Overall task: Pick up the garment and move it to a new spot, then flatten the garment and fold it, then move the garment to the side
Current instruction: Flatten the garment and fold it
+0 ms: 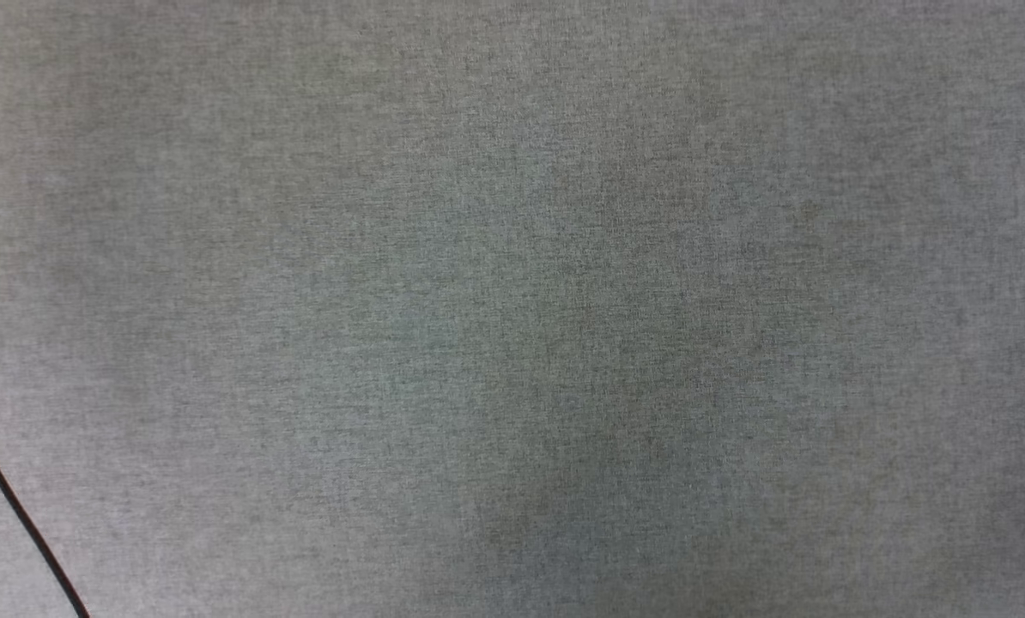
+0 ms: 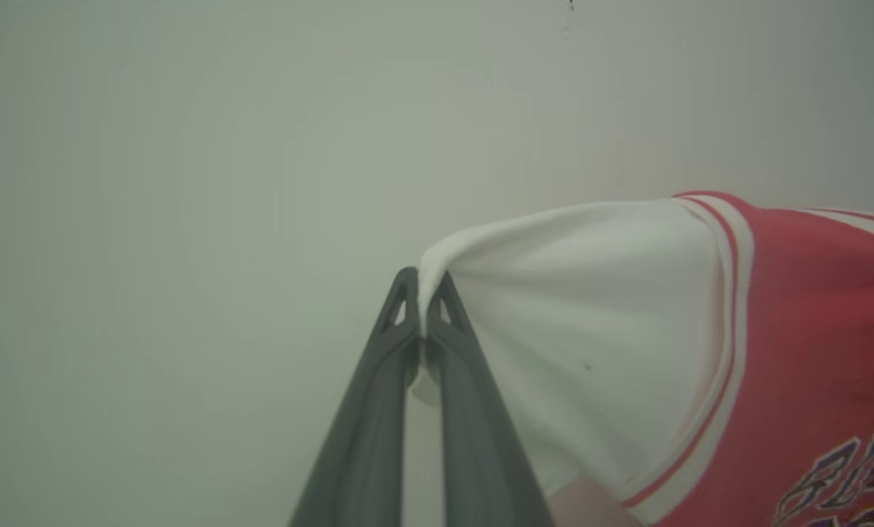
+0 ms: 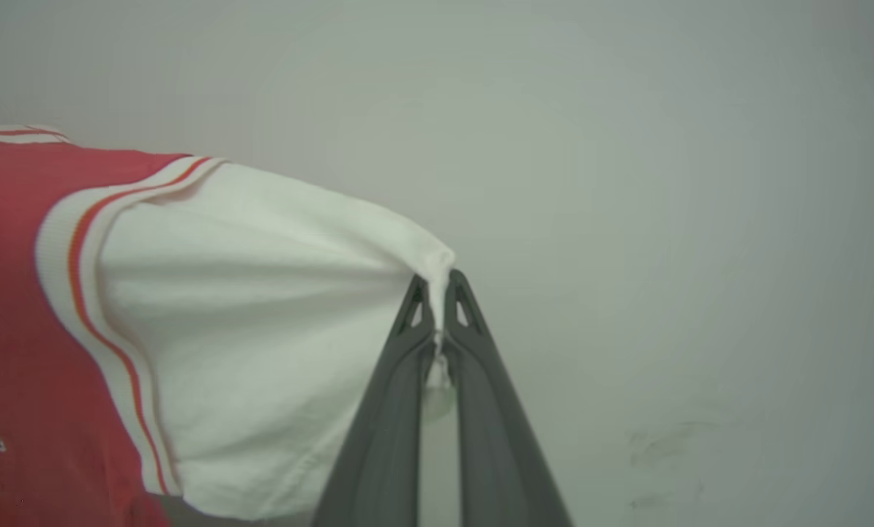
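The garment is a red jersey with white short sleeves, striped trim and dark lettering. In the left wrist view my left gripper is shut on the tip of one white sleeve, and the red body stretches off to the right. In the right wrist view my right gripper is shut on the tip of the other white sleeve of the garment, with the red body running off to the left. The cloth looks pulled taut between the two grips.
The head view looks down on a grey woven table surface. A thin black cable crosses its lower left corner. Behind the garment in both wrist views is a plain pale surface.
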`<state>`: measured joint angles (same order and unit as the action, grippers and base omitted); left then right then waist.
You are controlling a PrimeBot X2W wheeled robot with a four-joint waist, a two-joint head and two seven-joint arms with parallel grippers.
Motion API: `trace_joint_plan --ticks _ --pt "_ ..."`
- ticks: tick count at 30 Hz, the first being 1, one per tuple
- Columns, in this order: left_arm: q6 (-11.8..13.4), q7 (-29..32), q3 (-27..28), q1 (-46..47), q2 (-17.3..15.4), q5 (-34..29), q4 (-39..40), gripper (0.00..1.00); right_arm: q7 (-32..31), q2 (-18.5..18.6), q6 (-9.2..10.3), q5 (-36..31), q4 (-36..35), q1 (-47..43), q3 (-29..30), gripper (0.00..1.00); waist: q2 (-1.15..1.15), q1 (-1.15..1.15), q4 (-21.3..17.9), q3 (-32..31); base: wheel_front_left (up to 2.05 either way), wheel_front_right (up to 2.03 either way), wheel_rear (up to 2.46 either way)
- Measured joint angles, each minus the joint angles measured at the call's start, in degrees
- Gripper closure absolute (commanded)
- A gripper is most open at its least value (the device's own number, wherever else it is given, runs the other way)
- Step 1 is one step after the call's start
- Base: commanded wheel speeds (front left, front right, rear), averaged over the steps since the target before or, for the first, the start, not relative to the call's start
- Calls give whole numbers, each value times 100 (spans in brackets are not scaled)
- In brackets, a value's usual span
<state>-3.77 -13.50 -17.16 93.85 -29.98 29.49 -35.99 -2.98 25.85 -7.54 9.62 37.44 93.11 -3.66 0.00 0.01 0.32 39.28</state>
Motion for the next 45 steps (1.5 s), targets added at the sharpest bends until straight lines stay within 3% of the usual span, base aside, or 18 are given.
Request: trace_joint_plan --ticks 8,17,24,28,35,45 --pt "-163 -140 -96 -1513 211 -12 -88 100 355 64 0 642 271 -1217 -438 100 0 0 68 -301 0 0 0" --pt "-183 -141 -124 -4038 352 -186 697 100 514 229 2 1270 146 -3271 -910 100 0 -1 104 -1106 0 0 0" --pt "-69 -142 13 -6075 185 15 1267 100 341 226 2 1970 -305 -4815 -1056 100 0 -3 63 -1825 0 0 0" --pt "10 -119 15 -7042 109 151 1505 100 99 416 2 2468 -768 -5771 -1257 100 0 -3 45 -2186 0 0 0" --pt "256 103 -71 -8237 -46 232 2015 100 -243 854 0 2930 -1445 -7057 -1421 100 0 -3 15 -2670 0 0 0" --pt "454 570 -181 -9690 -314 460 2692 100 -784 1179 0 3400 -1913 -8445 -1402 100 0 -3 -63 -3170 0 0 0"
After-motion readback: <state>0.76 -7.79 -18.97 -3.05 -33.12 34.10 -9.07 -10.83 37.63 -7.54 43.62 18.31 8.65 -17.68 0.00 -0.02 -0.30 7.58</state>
